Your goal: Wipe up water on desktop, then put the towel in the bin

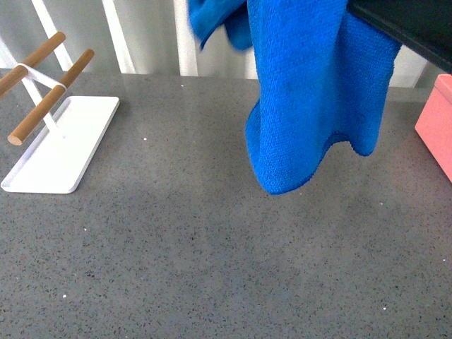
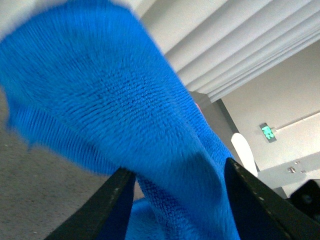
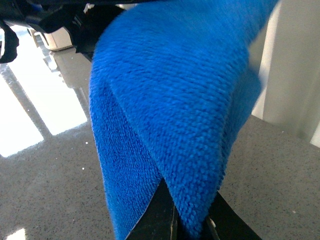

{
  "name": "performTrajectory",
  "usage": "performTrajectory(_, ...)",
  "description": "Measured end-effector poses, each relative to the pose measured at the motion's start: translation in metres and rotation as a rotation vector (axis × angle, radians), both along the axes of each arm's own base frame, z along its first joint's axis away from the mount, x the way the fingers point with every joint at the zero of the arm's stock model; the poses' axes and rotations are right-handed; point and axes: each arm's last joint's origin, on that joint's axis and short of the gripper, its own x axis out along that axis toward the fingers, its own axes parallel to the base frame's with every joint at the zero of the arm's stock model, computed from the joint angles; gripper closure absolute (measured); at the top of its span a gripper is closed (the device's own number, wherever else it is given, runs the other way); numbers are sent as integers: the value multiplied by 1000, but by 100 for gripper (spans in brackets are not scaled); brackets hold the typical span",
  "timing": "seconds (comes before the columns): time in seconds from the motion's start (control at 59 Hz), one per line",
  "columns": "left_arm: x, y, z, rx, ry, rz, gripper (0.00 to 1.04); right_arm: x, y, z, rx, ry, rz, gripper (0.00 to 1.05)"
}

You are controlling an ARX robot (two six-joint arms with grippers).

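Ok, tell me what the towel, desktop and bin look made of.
The towel: blue microfibre-like cloth, fluffy looped pile, hanging limp. The desktop: dark grey stone or composite, probably, with fine light speckles and a slight sheen. The bin: likely plastic, smooth salmon-pink wall, matte.

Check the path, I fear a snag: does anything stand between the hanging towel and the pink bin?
Nothing visible does. The towel hangs above the desktop, and only bare desktop lies between it and the bin.

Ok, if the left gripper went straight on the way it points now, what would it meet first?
The towel: its blue pile fills the space right ahead of the left gripper, between its fingers. Beyond it only pale wall panels show, how far off I cannot tell.
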Motion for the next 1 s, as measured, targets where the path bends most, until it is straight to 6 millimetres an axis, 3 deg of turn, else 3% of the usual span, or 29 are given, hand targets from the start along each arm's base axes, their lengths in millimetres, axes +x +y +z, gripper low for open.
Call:
performTrajectory(0.085,6,14,-6,16,5,25,30,2,-6,3,2,1,-22,102)
performTrajectory(0.237,8,49,-35,138,-1,125,5,7,-22,-1,-34,71,-137,102)
performTrajectory(0.39,-16,73,-71,400,-84,154,7,9,-38,-7,-81,128,-235,102)
performTrajectory(0.526,-55,102,-101,561,-139,59,7,9,-54,-11,-112,161,-304,102)
performTrajectory(0.729,-95,131,-110,577,-122,63,7,10,-62,-16,-132,172,-331,102)
performTrajectory(0.95,-125,150,-115,556,-115,93,7,9,-64,-16,-138,174,-333,102)
performTrajectory(1.001,-131,154,-125,582,-85,165,10,9,-65,-17,-142,175,-335,102)
